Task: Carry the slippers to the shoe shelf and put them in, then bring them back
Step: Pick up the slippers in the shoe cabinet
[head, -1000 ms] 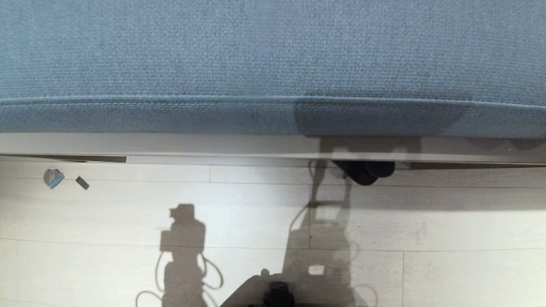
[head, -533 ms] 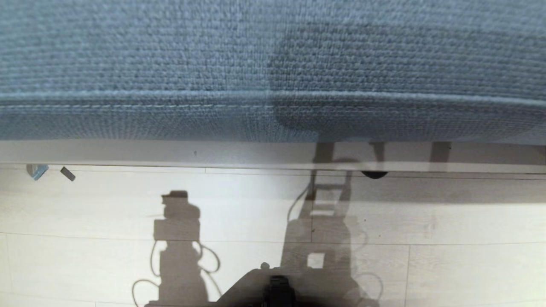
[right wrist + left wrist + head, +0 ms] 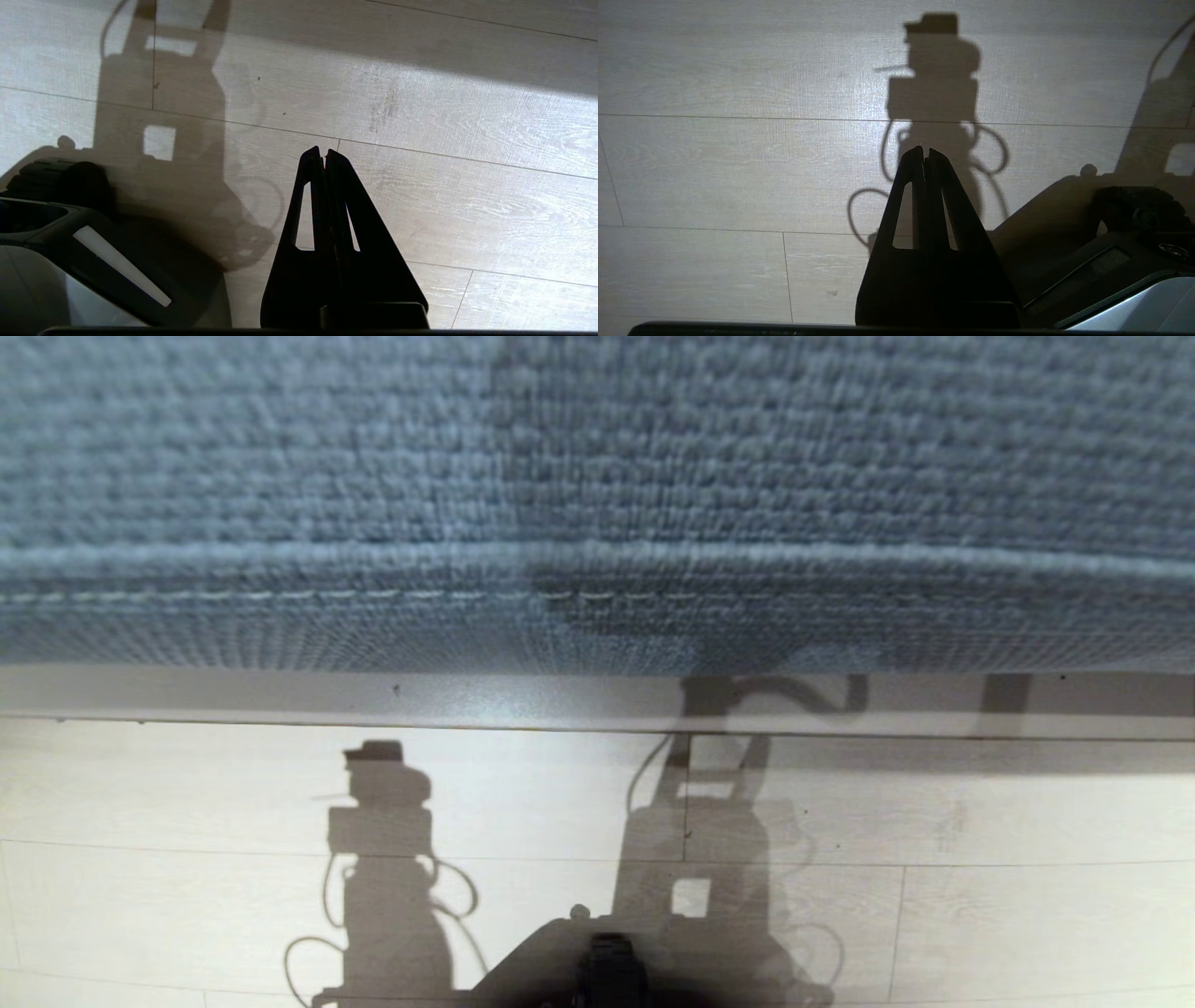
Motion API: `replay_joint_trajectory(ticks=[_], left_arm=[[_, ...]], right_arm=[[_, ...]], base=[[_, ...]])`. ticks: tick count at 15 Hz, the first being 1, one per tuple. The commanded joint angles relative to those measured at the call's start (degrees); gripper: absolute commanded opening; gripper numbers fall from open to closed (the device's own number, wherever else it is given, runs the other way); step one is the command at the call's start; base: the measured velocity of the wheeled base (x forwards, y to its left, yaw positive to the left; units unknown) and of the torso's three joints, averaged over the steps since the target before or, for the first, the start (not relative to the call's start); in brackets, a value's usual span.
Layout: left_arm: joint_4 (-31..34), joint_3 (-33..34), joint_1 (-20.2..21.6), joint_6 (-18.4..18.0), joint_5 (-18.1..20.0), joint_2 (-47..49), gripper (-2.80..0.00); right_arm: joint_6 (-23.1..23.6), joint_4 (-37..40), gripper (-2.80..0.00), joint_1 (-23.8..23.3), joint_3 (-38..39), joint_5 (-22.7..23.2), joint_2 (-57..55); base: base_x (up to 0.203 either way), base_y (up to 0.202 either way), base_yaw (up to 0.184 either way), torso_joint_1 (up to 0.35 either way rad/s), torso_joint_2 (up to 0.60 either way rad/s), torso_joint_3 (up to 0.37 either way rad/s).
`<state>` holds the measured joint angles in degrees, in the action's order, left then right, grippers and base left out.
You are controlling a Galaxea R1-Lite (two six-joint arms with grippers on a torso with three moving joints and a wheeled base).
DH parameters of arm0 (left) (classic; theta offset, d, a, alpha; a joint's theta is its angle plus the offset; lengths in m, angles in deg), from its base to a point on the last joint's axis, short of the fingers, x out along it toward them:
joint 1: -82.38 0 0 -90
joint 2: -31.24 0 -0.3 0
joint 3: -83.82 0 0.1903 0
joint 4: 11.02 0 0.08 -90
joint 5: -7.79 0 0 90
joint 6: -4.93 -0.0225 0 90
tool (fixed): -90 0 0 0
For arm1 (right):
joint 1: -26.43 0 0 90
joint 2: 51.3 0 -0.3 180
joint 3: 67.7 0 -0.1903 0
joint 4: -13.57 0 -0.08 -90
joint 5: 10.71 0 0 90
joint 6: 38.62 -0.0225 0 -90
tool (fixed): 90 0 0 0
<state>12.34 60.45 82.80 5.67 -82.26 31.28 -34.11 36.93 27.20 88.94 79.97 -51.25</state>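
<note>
Both pincers hang over pale plank floor (image 3: 187,915), fingers pressed together, pinching nothing: left gripper (image 3: 924,151), right gripper (image 3: 323,151). Ahead, one blue-grey woven cushion (image 3: 597,495) overhangs a pale board edge (image 3: 280,695). Bare floor lies open between that edge and the robot's dark base (image 3: 607,971). Slippers not in view.

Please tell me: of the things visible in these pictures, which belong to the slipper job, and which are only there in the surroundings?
For the job:
- left gripper, shut, empty, above the floor
- right gripper, shut, empty, above the floor
- slippers and shoe shelf: not in view

Only surroundings:
- blue cushion
- pale ledge under the cushion
- wood floor
- robot base
</note>
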Motion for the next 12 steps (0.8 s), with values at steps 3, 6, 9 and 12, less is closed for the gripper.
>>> replay_joint_trajectory(ticks=[3, 6, 9, 12], left_arm=[[0.0, 0.0, 0.0, 0.0, 0.0, 0.0, -2.80], [-0.1, 0.0, 0.0, -0.1, 0.0, 0.0, -2.80], [-0.1, 0.0, 0.0, -0.1, 0.0, 0.0, -2.80], [-0.1, 0.0, 0.0, -0.1, 0.0, 0.0, -2.80]], right_arm=[[0.0, 0.0, -2.80, 0.0, 0.0, 0.0, 0.0], [-0.4, 0.0, -2.80, 0.0, 0.0, 0.0, 0.0], [-0.8, 0.1, -2.80, 0.0, 0.0, 0.0, 0.0], [-1.5, 0.0, -2.80, 0.0, 0.0, -0.1, 0.0]], base=[[0.000, 0.000, 0.000, 0.000, 0.00, 0.000], [0.000, 0.000, 0.000, 0.000, 0.00, 0.000], [0.000, 0.000, 0.000, 0.000, 0.00, 0.000], [0.000, 0.000, 0.000, 0.000, 0.00, 0.000]])
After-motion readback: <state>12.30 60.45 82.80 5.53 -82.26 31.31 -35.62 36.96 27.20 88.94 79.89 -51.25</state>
